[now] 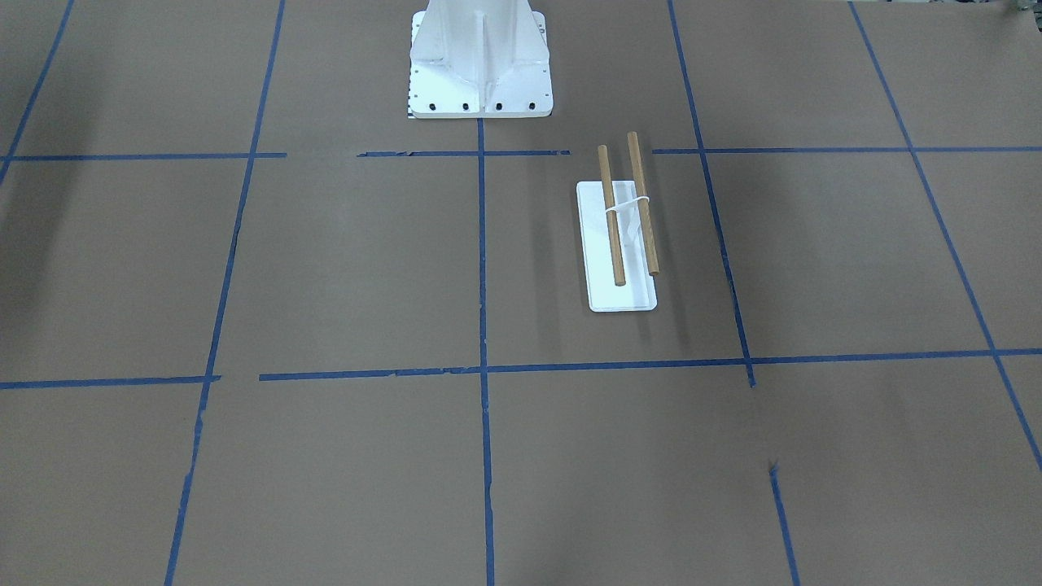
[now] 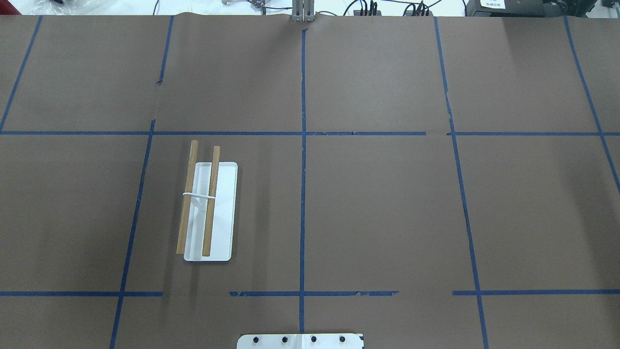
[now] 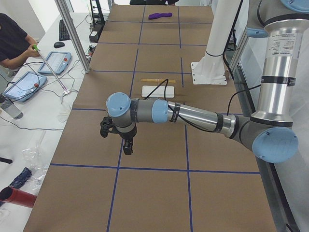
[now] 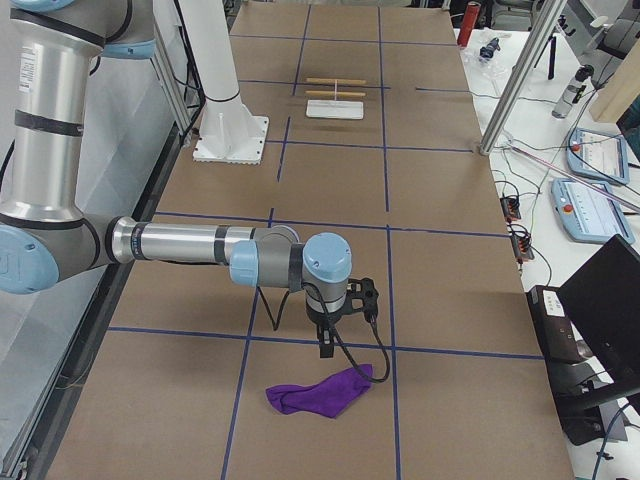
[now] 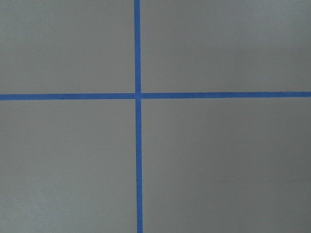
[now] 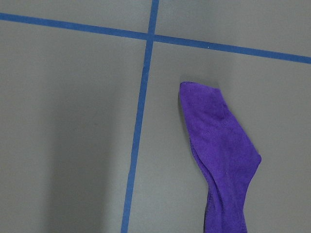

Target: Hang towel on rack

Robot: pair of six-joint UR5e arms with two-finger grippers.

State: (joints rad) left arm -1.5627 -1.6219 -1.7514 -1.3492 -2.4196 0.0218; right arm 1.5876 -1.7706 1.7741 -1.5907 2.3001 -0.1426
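Crumpled purple towel (image 6: pixel 218 145) on brown table (image 4: pixel 450 250) near right gripper (image 4: pixel 325 345), well apart from white-based rack (image 2: pixel 224 208) with two wooden dowels (image 2: pixel 210 201). Finger spread of right and left gripper (image 3: pixel 126 146) impossible to tell.

Brown paper (image 2: pixel 378 208) covers the table and is marked into large rectangles by blue tape lines (image 2: pixel 303 194), some of them broken or torn. Black cables (image 2: pixel 368 8) bunch along the far edge in the overhead view. A white side bench (image 3: pixel 29 123) carries a teach pendant (image 3: pixel 54 63), a black keyboard (image 3: pixel 63 30) and a mouse (image 3: pixel 59 44), with a red cylinder (image 3: pixel 17 197) near its close end. An operator in a black shirt (image 3: pixel 10 38) is at the bench. An aluminium post (image 3: pixel 72 34) stands at the table's edge. The exterior right view shows an open laptop (image 4: pixel 600 300) close by and a red bottle (image 4: pixel 470 22) at the far end.
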